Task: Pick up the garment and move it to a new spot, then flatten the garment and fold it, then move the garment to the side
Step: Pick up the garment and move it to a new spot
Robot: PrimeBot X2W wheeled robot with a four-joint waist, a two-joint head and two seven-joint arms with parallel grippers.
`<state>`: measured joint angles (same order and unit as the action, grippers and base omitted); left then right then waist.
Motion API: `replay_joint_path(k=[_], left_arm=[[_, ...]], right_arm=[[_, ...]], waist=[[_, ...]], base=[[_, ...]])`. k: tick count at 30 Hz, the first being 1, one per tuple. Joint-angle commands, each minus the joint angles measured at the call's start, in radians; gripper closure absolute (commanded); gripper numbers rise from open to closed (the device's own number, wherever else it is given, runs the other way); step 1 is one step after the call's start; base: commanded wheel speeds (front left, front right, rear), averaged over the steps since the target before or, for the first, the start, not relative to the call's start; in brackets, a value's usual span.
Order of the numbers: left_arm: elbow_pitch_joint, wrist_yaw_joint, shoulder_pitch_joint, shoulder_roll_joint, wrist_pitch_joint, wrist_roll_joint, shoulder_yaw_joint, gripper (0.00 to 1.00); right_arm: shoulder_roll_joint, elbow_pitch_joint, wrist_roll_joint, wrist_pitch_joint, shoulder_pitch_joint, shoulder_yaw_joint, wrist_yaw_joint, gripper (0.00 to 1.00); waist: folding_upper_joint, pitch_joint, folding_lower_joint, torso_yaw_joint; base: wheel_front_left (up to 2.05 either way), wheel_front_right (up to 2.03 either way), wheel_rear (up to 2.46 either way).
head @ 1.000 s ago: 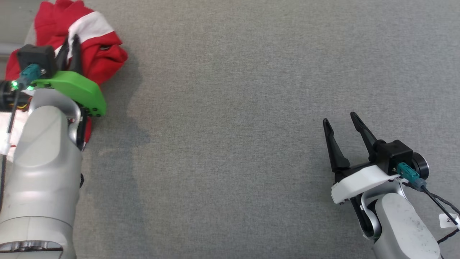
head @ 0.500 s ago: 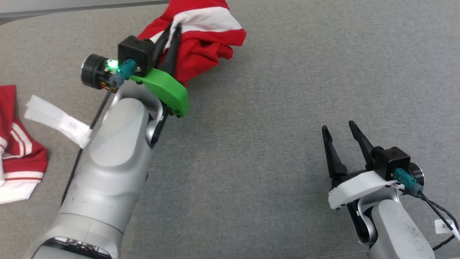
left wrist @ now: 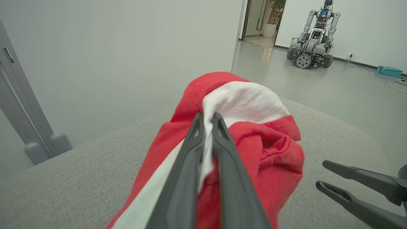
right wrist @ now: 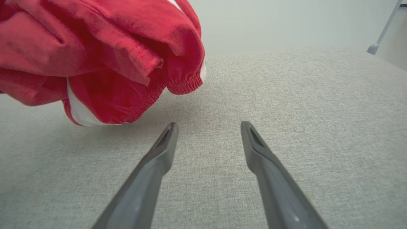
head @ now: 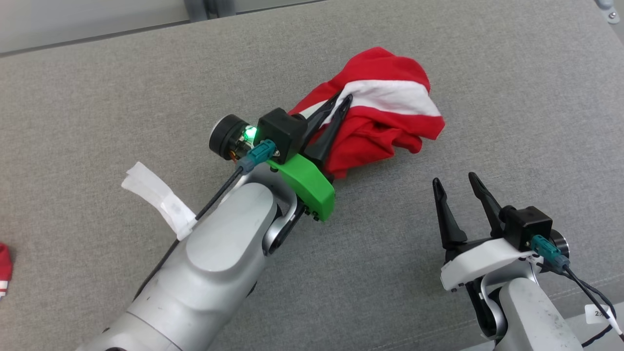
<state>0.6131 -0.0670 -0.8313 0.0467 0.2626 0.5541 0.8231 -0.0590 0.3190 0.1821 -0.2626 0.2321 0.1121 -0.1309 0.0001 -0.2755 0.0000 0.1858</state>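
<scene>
while the head view has itself swung round, the grey padded table [head: 487,73] now shows its middle, and the red-and-white garment [head: 385,112], a second ago at the far left, hangs bunched over that middle. the left gripper [head: 344,96] has carried it there, fingers closed tight on a white-striped fold; the right gripper [head: 453,178] waits near it, fingers wide apart and empty. judgement: relocation nearly complete, with setting down, flattening and folding outstanding.

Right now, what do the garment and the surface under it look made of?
The garment: soft knit fabric, probably cotton-like jersey, matte red with a white band; it crumples loosely and has a ribbed elastic cuff. The surface: grey woven upholstery, matte, coarse weave visible; possibly padded.
</scene>
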Motion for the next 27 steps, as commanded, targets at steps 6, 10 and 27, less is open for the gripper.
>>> replay_joint_path(k=[6, 10, 27], left_arm=[[0.041, 0.045, 0.055, 0.007, 0.003, -0.028, -0.005, 1.00], [0.083, 0.055, 0.099, 0.007, 0.003, -0.055, -0.043, 0.26], [0.080, 0.101, 0.371, 0.037, 0.002, -0.157, -0.361, 0.00]], right_arm=[[0.004, -0.006, 0.002, -0.003, -0.015, -0.012, 0.000, 0.00], [0.004, -0.010, -0.005, -0.003, -0.016, -0.014, 0.000, 0.00], [-0.005, -0.019, -0.031, -0.003, -0.054, -0.020, 0.000, 0.00]], waist=[[-0.0001, 0.013, 0.0000, 0.000], [-0.0001, 0.020, 0.0000, -0.013], [-0.0001, 0.086, 0.0000, -0.065]], base=[[0.00, 0.00, 0.00], [0.00, 0.00, 0.00], [0.00, 0.00, 0.00]])
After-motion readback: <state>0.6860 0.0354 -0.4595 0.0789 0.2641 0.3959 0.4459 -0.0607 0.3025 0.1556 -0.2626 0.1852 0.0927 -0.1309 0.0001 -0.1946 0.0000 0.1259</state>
